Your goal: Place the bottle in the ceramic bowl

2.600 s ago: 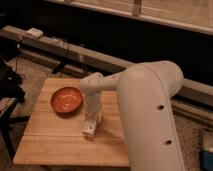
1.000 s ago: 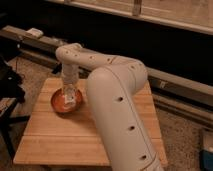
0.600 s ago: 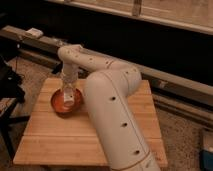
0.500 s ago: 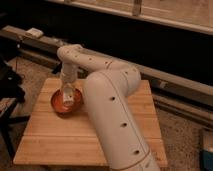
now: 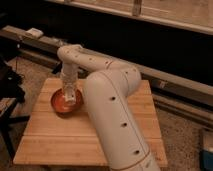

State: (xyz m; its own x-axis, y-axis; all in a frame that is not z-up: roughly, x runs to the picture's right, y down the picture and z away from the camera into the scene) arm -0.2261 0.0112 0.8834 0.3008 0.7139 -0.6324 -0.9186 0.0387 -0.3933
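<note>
Jaws we cannot read from here, so whether our gripper (image 5: 69,95) has let go is unclear. It hangs straight down into the bowl (image 5: 58,104), which sits at the back left of the wooden table (image 5: 60,140). A pale shape at the gripper's tip looks like the bottle (image 5: 69,96), low inside the bowl. We judge the carrying done; only pulling clear remains.
</note>
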